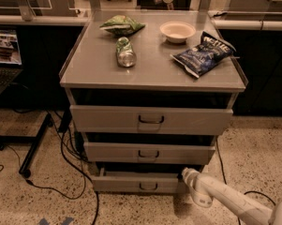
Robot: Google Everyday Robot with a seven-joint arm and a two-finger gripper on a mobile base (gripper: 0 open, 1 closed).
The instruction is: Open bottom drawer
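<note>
The bottom drawer [131, 182] is the lowest, narrowest grey front of the cabinet, with a small dark loop handle [148, 187] at its centre. It stands a little way out, with a dark gap above it. My gripper [186, 174] is at the end of the white arm [225, 200] that comes in from the lower right. It sits at the drawer's right end, right of the handle and against the front's upper right corner.
Two wider drawers, the middle [149, 152] and the top [151, 119], stick out above. On the cabinet top lie a can [125, 52], a green bag [122, 25], a bowl [177, 31] and a blue chip bag [204, 54]. Cables [65, 168] and a stand leg [33, 151] are on the floor at left.
</note>
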